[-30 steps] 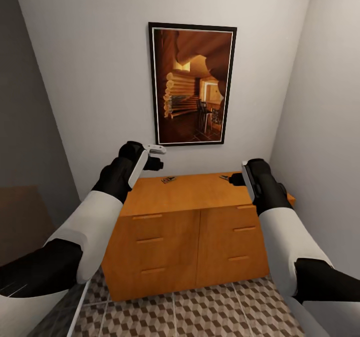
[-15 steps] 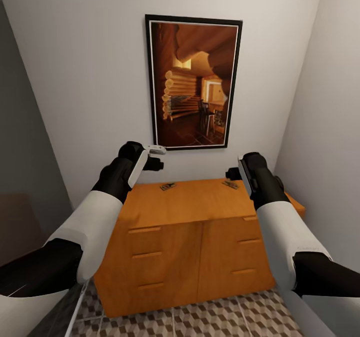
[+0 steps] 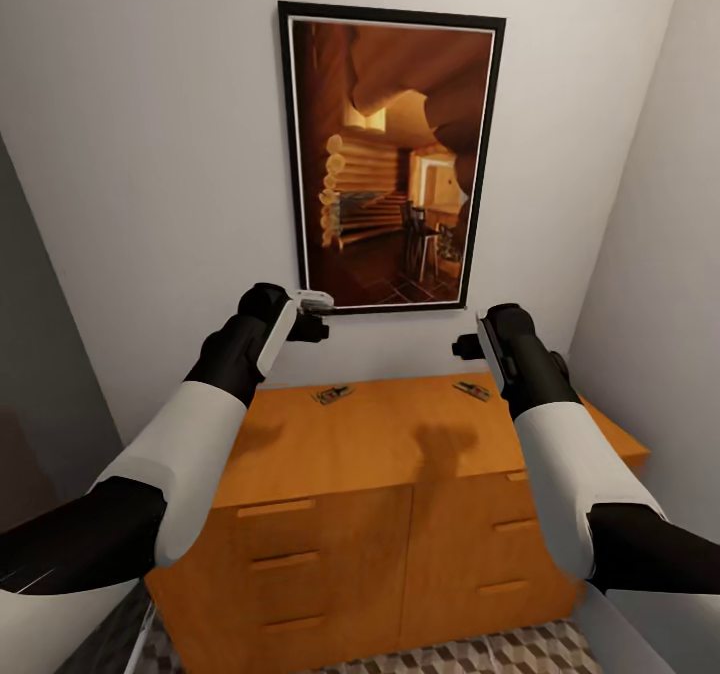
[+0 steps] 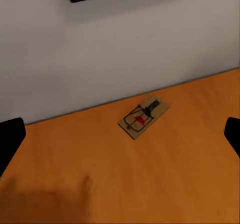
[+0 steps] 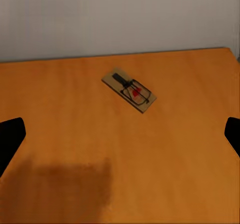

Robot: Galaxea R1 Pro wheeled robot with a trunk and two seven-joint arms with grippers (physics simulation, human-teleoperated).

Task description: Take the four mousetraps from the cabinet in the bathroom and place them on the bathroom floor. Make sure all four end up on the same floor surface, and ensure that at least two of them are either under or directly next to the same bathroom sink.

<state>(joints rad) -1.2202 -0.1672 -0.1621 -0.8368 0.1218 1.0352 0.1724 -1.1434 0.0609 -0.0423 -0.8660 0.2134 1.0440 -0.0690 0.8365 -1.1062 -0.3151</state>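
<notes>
The cabinet (image 3: 400, 544) stands against the wall right ahead, its flat top below both hands. Two mousetraps lie near the top's back edge, one (image 3: 331, 393) at the left and one (image 3: 471, 390) at the right. My left gripper (image 3: 312, 316) hovers above and short of the left mousetrap (image 4: 144, 116), open and empty, a fingertip (image 4: 10, 140) at each side. My right gripper (image 3: 463, 346) hangs open over the right mousetrap (image 5: 129, 90), also empty, with a fingertip (image 5: 10, 136) showing. A strip of the bathroom floor (image 3: 520, 649) shows at the cabinet's foot. The sink is out of view.
A framed picture (image 3: 390, 154) hangs on the wall behind the cabinet. A grey wall (image 3: 660, 284) closes in at the right, by the cabinet's end. A darker wall (image 3: 40, 354) stands at the left. Shadows of both hands fall on the cabinet top (image 3: 440, 449).
The whole view has closed in on the cabinet and its top now lies under both hands. The right gripper rose a little. Both grippers stay open.
</notes>
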